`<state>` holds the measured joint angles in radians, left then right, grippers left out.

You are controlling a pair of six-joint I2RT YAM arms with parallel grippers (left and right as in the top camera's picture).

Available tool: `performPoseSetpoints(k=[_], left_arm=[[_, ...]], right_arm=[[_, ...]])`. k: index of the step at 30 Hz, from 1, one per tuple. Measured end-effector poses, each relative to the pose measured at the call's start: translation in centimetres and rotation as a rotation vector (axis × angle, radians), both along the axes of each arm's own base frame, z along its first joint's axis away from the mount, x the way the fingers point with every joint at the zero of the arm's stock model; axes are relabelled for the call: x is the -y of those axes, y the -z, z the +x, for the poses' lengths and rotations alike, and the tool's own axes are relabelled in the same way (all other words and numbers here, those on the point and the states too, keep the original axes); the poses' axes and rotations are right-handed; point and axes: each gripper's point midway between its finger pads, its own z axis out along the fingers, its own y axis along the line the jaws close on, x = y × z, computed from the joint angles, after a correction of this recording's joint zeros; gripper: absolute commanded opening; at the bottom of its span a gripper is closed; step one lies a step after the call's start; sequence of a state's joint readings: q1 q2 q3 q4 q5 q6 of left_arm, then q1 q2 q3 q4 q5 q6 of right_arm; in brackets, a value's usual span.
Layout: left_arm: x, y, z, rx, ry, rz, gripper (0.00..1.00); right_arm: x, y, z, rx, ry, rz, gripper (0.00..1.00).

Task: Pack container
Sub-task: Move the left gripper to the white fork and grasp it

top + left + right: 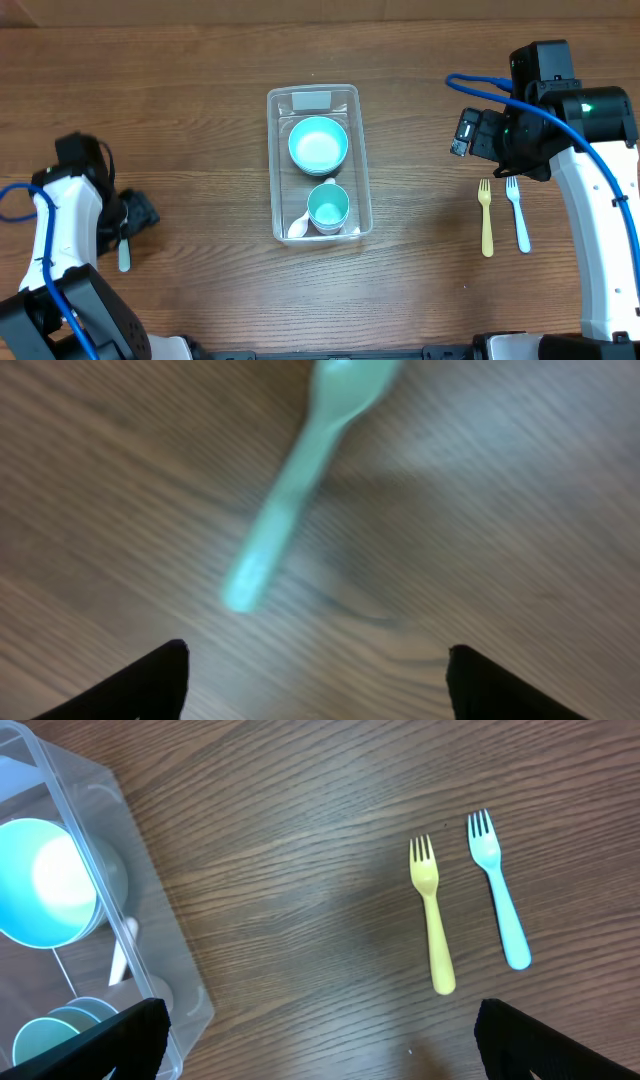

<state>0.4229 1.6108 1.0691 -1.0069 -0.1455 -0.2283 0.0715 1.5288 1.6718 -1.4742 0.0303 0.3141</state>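
Note:
The container (275, 165) is a clear rectangular bin at the table's middle. It holds a light-blue bowl (318, 145), a teal cup (328, 208) and a white spoon (298, 228). My left gripper (135, 218) hovers at the far left, open and empty (318, 670). A mint-green utensil (290, 500) lies on the wood just beyond its fingertips (165, 680); the same utensil (124, 257) shows from overhead. My right gripper (478, 135) hangs open and empty (320, 1040) to the right of the container (150, 950). A yellow fork (432, 915) and a blue fork (498, 900) lie side by side.
From overhead the yellow fork (486, 218) and blue fork (517, 215) lie right of the bin, below my right arm. A whitish label (312, 100) marks the bin's far end. Bare wood lies between the bin and each arm.

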Motion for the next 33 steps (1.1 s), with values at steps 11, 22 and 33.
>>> performPoseSetpoints(k=[11, 22, 33], left_arm=[[-6.2, 1.1, -2.4, -0.005, -0.05, 0.134, 0.93], [-9.5, 0.4, -0.4, 0.105, -0.029, 0.223, 0.89], [-8.2, 5.5, 0.4, 0.052, 0.04, 0.081, 0.79]], right_arm=[[0.0, 0.0, 0.0, 0.001, 0.0, 0.0, 1.0], [0.0, 0.0, 0.0, 0.0, -0.001, 0.0, 1.0], [0.0, 0.0, 0.0, 0.001, 0.0, 0.0, 1.0]])
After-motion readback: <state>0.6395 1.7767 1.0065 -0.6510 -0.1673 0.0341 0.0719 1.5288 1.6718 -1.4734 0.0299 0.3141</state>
